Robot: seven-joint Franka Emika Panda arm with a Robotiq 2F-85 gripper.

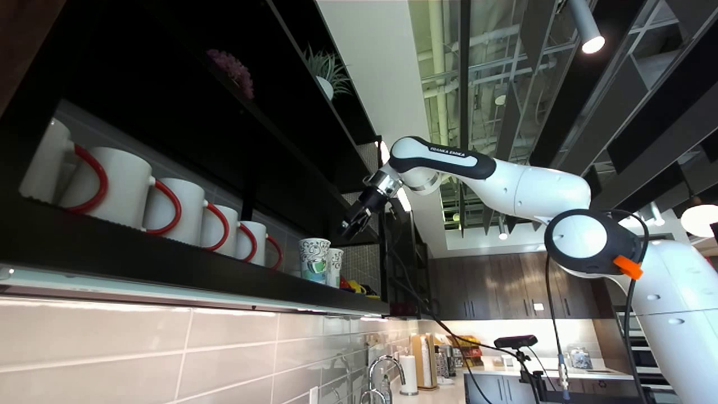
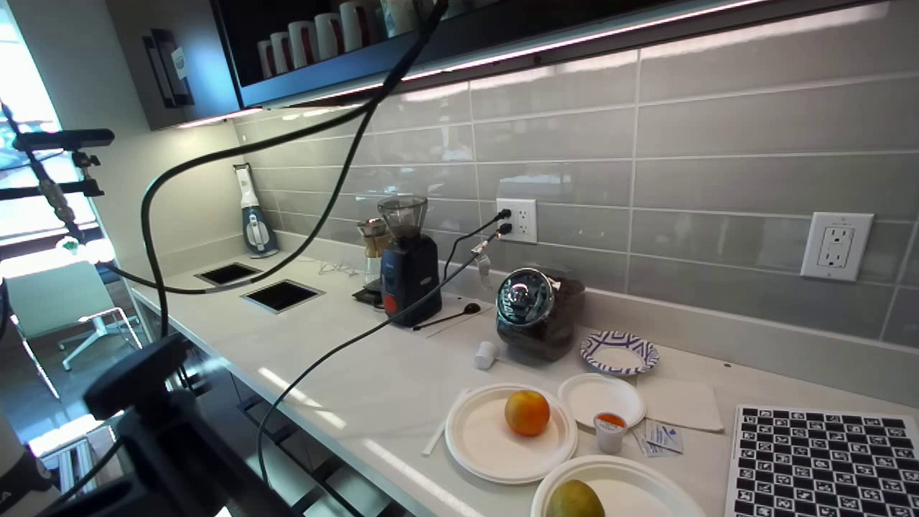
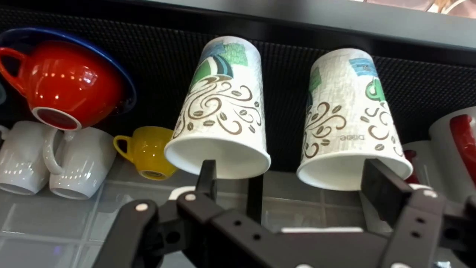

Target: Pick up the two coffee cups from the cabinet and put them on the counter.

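I can read FRANKA EMIKA on the white robot arm with black trim (image 1: 521,185), and DIXIE on one of two white tapered paper cups with brown swirls (image 3: 344,111); both stand upright, side by side, on a shelf of the large near-black cabinet (image 1: 168,264); the arm reaches high, wrist angled down; the black two-fingered gripper (image 3: 292,173) hangs near their rims, fingers spread wide.

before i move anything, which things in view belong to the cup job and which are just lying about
For the job:
the left coffee cup and the right coffee cup in the wrist view
the dark cabinet
the counter
the gripper, open

Just lying about:
white mugs with red handles
red cup
yellow cup
coffee grinder
orange fruit
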